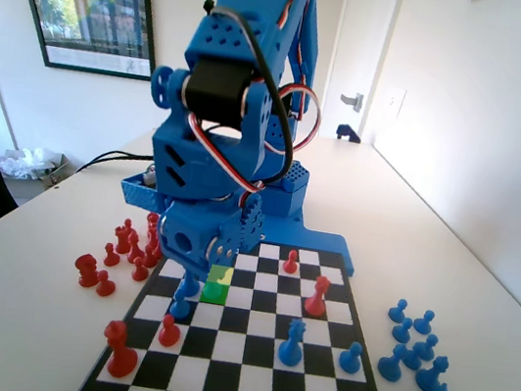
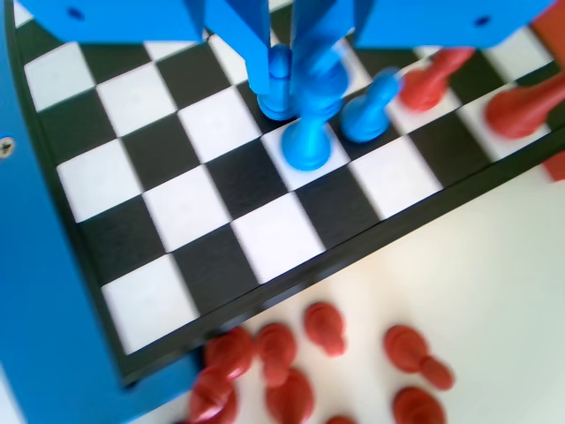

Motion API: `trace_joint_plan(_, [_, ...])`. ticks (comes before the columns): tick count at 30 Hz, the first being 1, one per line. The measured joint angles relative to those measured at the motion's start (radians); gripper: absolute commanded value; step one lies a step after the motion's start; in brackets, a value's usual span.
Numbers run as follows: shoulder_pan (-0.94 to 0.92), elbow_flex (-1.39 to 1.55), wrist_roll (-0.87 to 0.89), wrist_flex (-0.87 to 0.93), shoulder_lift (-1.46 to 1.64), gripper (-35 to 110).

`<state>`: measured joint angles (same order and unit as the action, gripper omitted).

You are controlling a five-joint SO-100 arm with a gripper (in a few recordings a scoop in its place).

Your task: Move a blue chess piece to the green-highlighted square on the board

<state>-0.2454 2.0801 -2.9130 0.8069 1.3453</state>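
The end effector (image 2: 296, 102) is down by the blue pawn (image 2: 307, 146), though whether it grips anything cannot be told; a sideways move could topple the neighbouring blue piece (image 2: 366, 110) just beside it.

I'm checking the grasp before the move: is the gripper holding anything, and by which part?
It cannot be told: the gripper sits by the blue chess piece, but blur hides any contact.

On the board (image 1: 241, 381), the fixed view shows four red pieces (image 1: 120, 349) and at least four blue ones (image 1: 291, 344), plus one green-highlighted square (image 1: 216, 293). Off the board on the surface (image 1: 23, 317), about nine blue pieces (image 1: 415, 349) cluster right; the red heap (image 1: 123, 248) left is too bunched to count.
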Motion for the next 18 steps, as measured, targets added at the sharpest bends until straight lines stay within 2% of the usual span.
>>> trace_joint_plan(8, [0.009,0.018,0.000,-0.020,0.000,1])
trace_joint_plan(18, [0.009,0.014,0.000,-0.006,-0.002,10])
